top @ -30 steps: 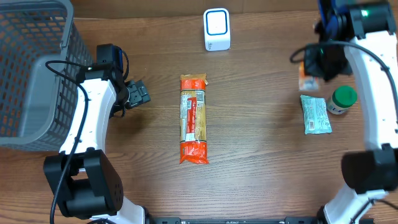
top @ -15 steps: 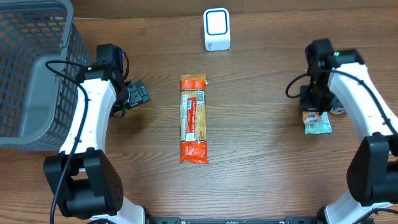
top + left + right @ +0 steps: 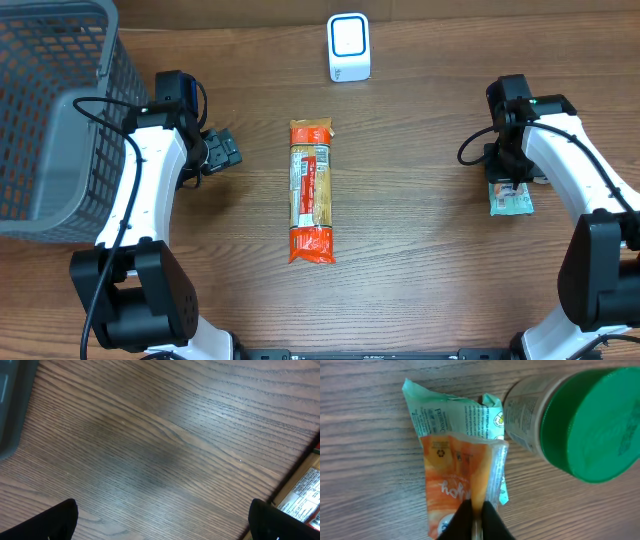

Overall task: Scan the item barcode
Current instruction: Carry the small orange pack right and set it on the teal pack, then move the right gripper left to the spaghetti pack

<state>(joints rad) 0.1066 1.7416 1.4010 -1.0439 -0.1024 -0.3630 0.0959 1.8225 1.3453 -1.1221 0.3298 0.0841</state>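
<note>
My right gripper point(image 3: 479, 516) is shut on the fold of an orange snack packet point(image 3: 451, 477). The packet lies over a pale green packet point(image 3: 452, 412) on the wood, next to a green-lidded jar point(image 3: 585, 425). From overhead this gripper point(image 3: 508, 182) is at the right side of the table, with the green packet point(image 3: 512, 203) showing just below it. The white scanner point(image 3: 349, 47) stands at the back centre. My left gripper point(image 3: 222, 150) is open over bare wood, its dark fingertips point(image 3: 56, 521) wide apart. I see no barcode on the orange packet.
A long orange-ended pasta pack point(image 3: 311, 190) lies lengthwise in the middle of the table, and its edge point(image 3: 304, 496) shows at the right of the left wrist view. A grey mesh basket point(image 3: 50, 120) fills the far left.
My right arm came down from the back right corner to the packets beside the jar, carrying the orange packet, and now rests low over them. The left arm has not moved.
</note>
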